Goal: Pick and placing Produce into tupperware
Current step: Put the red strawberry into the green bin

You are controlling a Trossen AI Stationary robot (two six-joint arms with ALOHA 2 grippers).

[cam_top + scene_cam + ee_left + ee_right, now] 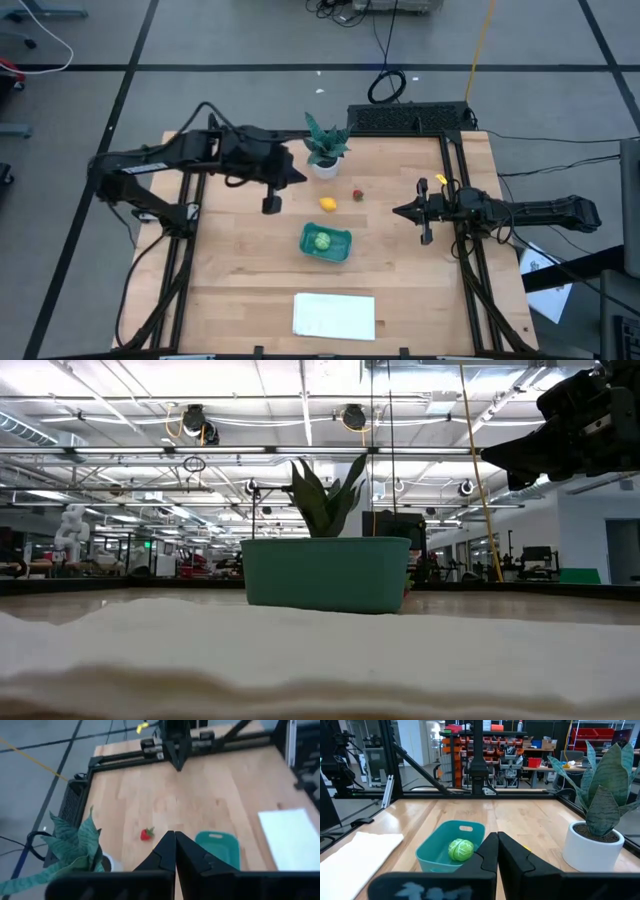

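The teal tupperware (326,243) sits mid-table with the round light-green piece (322,240) inside it; both show in the right wrist view, container (445,845) and green piece (460,849). The yellow lemon-like piece (327,204) and the small dark red piece (357,195) lie on the wood behind it; the red one also shows in the left wrist view (146,834). My left gripper (301,176) is shut and empty, above the table near the potted plant. My right gripper (397,211) is shut and empty at the table's right side.
A spiky green plant in a white pot (325,148) stands at the far middle, close to my left gripper. A white flat sheet (334,315) lies at the near edge. Black frame rails (460,200) run along both table sides.
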